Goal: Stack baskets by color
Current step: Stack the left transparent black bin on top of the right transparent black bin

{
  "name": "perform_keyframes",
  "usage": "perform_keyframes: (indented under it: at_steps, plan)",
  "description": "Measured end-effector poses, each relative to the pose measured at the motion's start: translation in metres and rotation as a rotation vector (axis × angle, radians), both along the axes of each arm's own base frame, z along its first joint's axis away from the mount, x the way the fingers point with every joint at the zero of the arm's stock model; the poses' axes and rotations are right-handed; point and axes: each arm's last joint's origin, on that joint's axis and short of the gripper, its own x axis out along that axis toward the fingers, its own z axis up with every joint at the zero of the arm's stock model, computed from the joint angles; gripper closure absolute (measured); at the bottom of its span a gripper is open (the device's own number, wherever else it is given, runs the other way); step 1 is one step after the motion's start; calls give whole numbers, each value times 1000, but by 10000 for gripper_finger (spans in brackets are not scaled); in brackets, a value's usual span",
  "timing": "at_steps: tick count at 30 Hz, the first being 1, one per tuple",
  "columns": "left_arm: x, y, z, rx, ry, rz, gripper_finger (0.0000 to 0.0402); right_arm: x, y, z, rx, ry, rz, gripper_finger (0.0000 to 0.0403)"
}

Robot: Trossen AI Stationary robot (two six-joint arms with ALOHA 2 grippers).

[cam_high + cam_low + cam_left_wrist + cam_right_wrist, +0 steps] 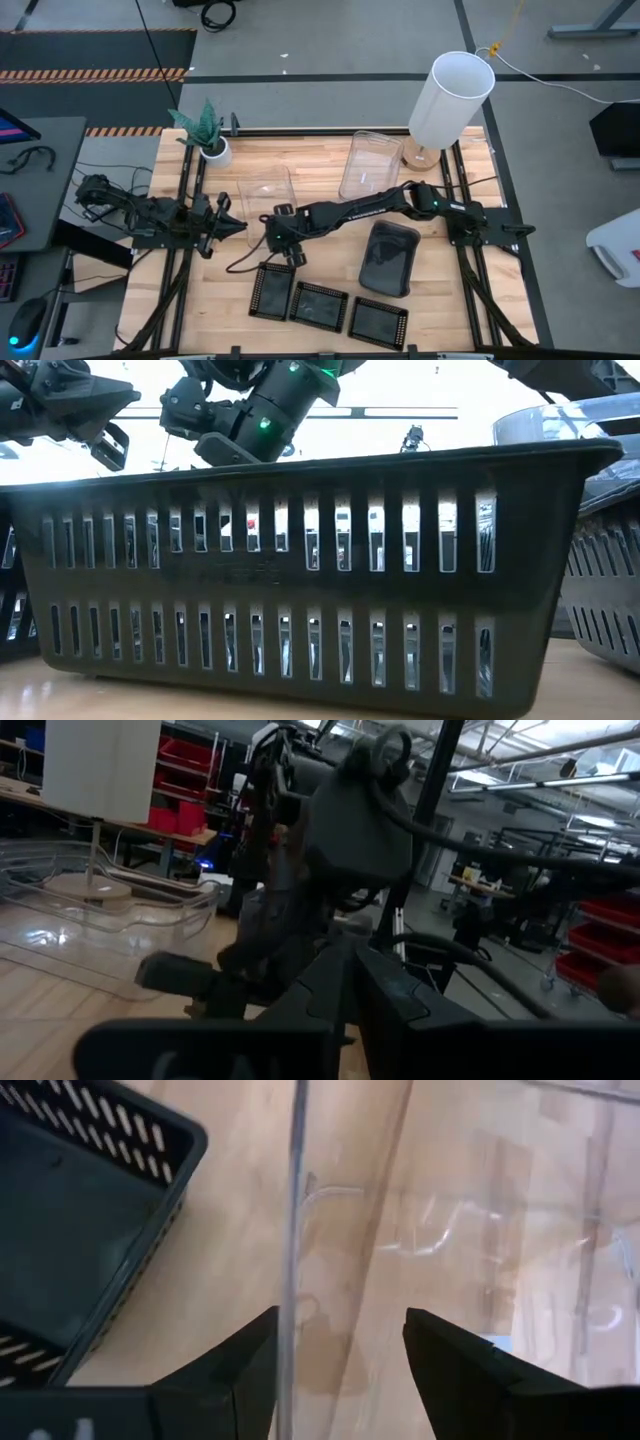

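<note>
Two clear baskets stand apart on the table, one left of centre (265, 195) and one farther back (365, 165). A smoky dark-grey basket (390, 258) sits right of centre. Three black slotted baskets (318, 305) lie in a row along the near edge. My right gripper (283, 245) reaches across to the left clear basket and is open. In the right wrist view the basket's thin near wall (292, 1200) runs between the fingers of my right gripper (340, 1320), close to one finger (250, 1370); no touch shows. My left gripper (222, 223) waits at the table's left.
A white lampshade (450, 100) stands at the back right and a small potted plant (210, 140) at the back left. A black slotted basket (80, 1210) lies just beside my right gripper. Another black slotted basket (300, 590) fills the low view.
</note>
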Motion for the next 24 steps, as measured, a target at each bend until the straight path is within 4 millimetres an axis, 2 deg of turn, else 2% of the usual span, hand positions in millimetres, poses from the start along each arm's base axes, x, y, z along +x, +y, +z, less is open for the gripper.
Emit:
perform_keyframes:
  at_steps: [5, 20, 24]
  plan:
    - [0, 0, -1, 2, 6, 1, 366, 0, -2, -1, -5, 8, 5, 227]
    - [0, 0, -1, 3, 7, 1, 366, -6, -3, -4, -23, 70, 3, 389]
    - [0, 0, -1, 3, 7, 0, 368, -9, -4, 1, -39, 84, -2, 391]
